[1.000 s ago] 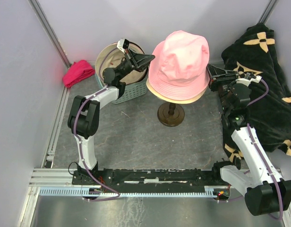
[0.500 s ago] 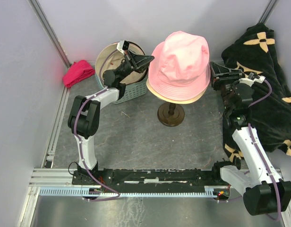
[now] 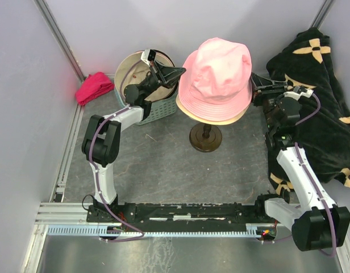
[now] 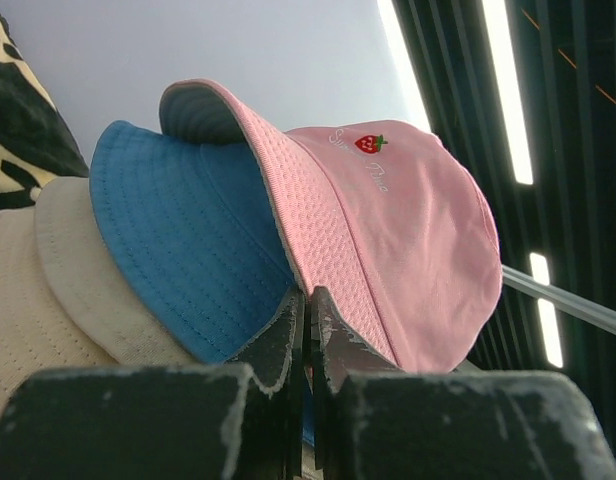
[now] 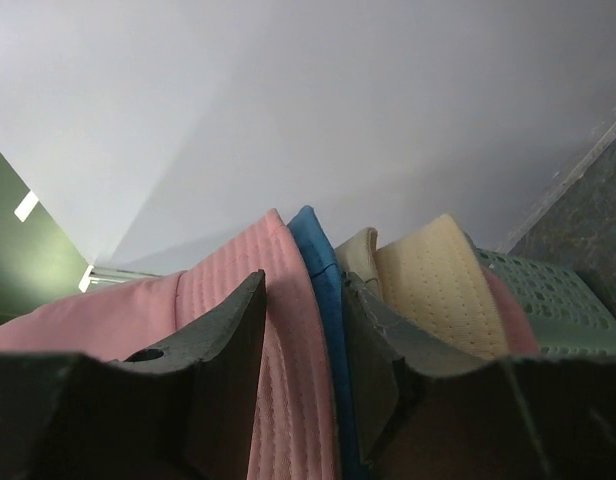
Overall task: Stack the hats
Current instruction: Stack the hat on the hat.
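**Soft hats, taken by the brim**

On the bench (image 3: 163, 170) a stand (image 3: 206, 137) carries the stack: pink hat (image 3: 216, 74) over blue hat (image 4: 188, 240) and cream hat (image 4: 48, 290). They look like light, floppy cloth, best pinched at the brim. The right gripper (image 5: 303, 288) has its jaws parted astride the pink and blue brims. The left gripper (image 4: 308, 315) is clenched at the pink brim's edge. Farther back, a green basket (image 3: 158, 111) holds a tan hat (image 3: 125, 67).

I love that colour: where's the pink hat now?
In the overhead view, the pink hat tops the stand at centre back, basket to its left.
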Action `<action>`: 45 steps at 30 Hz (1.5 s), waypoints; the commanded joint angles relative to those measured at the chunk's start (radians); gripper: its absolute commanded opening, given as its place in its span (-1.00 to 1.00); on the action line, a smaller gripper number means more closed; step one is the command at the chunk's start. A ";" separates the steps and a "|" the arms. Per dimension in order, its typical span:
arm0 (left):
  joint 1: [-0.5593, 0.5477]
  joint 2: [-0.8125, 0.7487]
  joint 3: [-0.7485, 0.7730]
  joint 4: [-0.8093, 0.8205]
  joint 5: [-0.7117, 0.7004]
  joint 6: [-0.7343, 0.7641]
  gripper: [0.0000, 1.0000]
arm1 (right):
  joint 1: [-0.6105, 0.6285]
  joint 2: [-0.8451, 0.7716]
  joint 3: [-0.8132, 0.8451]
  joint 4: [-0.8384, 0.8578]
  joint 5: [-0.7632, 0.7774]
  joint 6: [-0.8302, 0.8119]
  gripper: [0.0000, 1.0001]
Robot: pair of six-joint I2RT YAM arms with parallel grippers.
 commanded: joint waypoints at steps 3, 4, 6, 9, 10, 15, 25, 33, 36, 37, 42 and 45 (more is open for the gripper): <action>-0.004 0.024 0.014 0.071 0.015 -0.040 -0.94 | -0.006 -0.010 -0.018 0.079 -0.028 0.029 -0.11; -0.004 0.027 0.014 0.071 0.016 -0.040 -0.94 | -0.006 -0.009 -0.020 0.086 -0.032 0.032 -0.11; -0.004 0.026 0.014 0.070 0.019 -0.039 -0.94 | -0.008 -0.007 -0.023 0.099 -0.039 0.035 -0.11; -0.005 0.030 0.013 0.069 0.021 -0.039 -0.95 | -0.011 0.011 -0.023 0.138 -0.059 0.061 -0.12; -0.006 0.030 0.012 0.069 0.021 -0.040 -0.95 | -0.012 0.021 -0.025 0.161 -0.069 0.080 -0.11; -0.007 0.032 0.015 0.069 0.021 -0.042 -0.95 | -0.013 0.071 -0.055 0.288 -0.096 0.183 -0.13; -0.009 0.035 0.004 0.081 0.019 -0.050 -0.94 | -0.015 0.071 -0.060 0.293 -0.090 0.171 -0.78; -0.006 0.033 -0.073 0.094 -0.006 -0.043 -0.94 | -0.028 0.032 -0.058 0.188 -0.069 0.116 -0.96; -0.001 0.030 -0.104 0.102 -0.012 -0.040 -0.94 | -0.035 0.015 -0.057 0.132 -0.067 0.087 -0.96; 0.000 0.028 -0.115 0.103 -0.015 -0.040 -0.94 | -0.036 0.009 -0.060 0.120 -0.064 0.080 -0.96; 0.001 0.019 -0.142 0.108 -0.008 -0.038 -0.94 | -0.040 0.002 -0.090 0.105 -0.063 0.056 -0.97; 0.001 0.015 -0.149 0.108 -0.004 -0.036 -0.94 | -0.043 0.003 -0.112 0.106 -0.064 0.052 -0.97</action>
